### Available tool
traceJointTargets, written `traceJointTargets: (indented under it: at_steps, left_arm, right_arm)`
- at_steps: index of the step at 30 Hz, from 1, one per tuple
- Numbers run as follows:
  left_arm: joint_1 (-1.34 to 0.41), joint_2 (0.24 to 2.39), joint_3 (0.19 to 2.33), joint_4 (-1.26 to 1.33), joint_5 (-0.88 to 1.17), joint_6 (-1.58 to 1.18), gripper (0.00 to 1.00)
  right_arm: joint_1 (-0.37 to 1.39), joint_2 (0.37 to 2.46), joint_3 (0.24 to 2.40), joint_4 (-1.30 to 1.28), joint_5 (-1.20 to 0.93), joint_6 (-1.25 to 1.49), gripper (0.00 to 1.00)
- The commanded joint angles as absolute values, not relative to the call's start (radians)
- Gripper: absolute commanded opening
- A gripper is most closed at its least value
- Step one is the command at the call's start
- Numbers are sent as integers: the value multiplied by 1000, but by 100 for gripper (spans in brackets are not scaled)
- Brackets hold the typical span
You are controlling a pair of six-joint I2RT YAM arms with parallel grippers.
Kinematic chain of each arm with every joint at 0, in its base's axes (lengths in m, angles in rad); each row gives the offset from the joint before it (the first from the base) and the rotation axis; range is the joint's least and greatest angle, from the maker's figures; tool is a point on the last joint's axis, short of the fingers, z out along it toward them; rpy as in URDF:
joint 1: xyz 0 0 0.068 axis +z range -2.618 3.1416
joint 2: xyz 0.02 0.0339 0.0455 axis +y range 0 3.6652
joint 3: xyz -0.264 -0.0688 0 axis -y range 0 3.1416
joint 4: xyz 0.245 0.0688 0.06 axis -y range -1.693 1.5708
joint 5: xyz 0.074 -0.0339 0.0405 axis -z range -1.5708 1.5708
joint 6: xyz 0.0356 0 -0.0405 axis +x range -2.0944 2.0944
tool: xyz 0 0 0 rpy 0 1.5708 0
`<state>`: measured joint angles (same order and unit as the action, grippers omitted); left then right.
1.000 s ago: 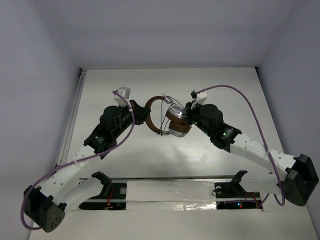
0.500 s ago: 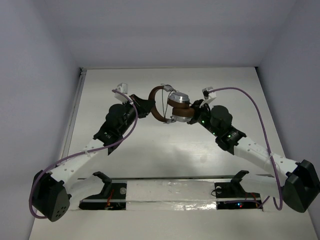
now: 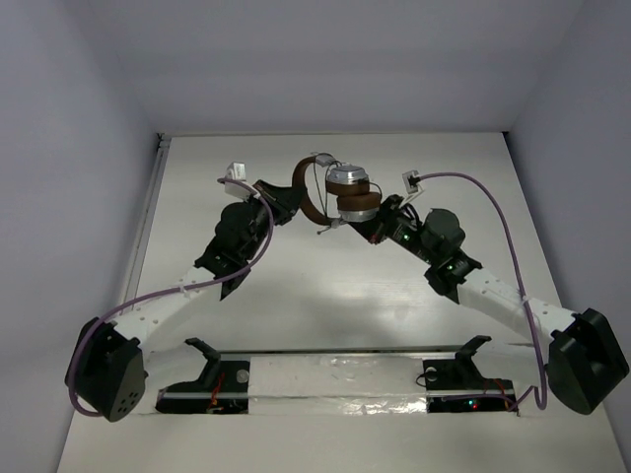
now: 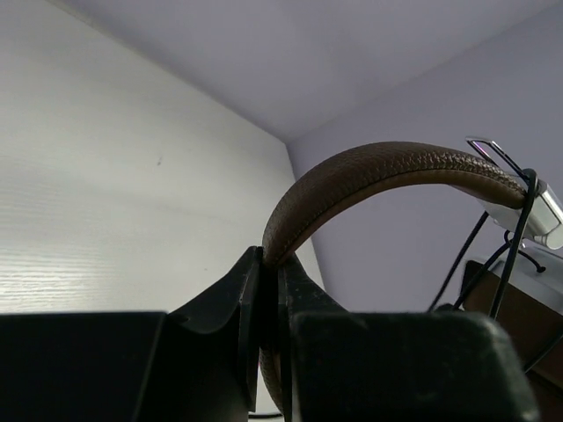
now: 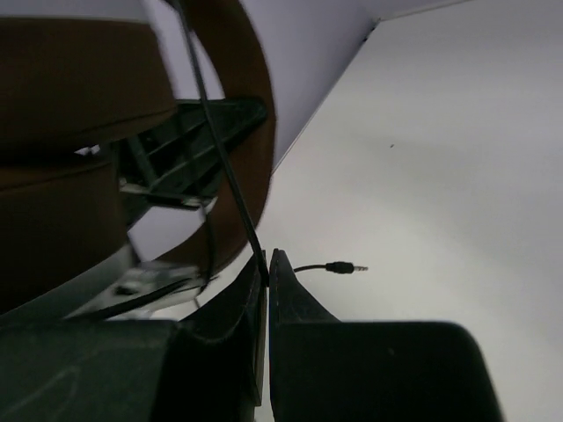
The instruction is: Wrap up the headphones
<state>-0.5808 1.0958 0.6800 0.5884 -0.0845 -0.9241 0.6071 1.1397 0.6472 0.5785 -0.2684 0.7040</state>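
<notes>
The headphones (image 3: 340, 192) hang in the air between both arms at the table's far middle, with a brown headband (image 3: 304, 192) and silver earcups (image 3: 347, 177). My left gripper (image 3: 283, 205) is shut on the headband (image 4: 369, 171), which arches up to the right in the left wrist view. My right gripper (image 3: 375, 229) is shut on the thin black cord (image 5: 224, 158) just below the earcups. The cord's free end with its jack plug (image 5: 341, 267) sticks out past the right fingertips. Cord loops (image 4: 493, 255) run around the earcup yokes.
A white foam strip (image 3: 335, 379) and two black brackets (image 3: 202, 355) lie along the table's near edge. A metal rail (image 3: 143, 227) runs down the left side. Grey walls enclose the white table (image 3: 325, 305).
Both arms have carried the headphones away from the bases toward the far wall. The earcups have turned so one silver face points toward the far wall and the other toward the near edge. Both grips have stayed shut.
</notes>
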Motion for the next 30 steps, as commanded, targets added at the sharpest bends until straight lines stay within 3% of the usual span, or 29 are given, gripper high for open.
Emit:
traceJointTargets:
  at_steps: [1,17,24,28,30]
  left_arm:
    - [-568,1123,729,755,-212,-1006,0]
    - [-558,1272,709,830,-302,-1028,0]
    - [-558,1295,747,795,-362,-1005,0]
    - [-558,1315,724,795,-380,-1000,0]
    - [-558,1344,713,805,-380,-1002,0]
  right_arm:
    - [595,1152,617,615,-365,788,0]
    - [595,1184,491,733,-563,854,0]
    - [595,1269,442,934,-615,966,0]
    - [595,1273,408,934,-574,973,21]
    - [595,1249,391,896,-511,965,27]
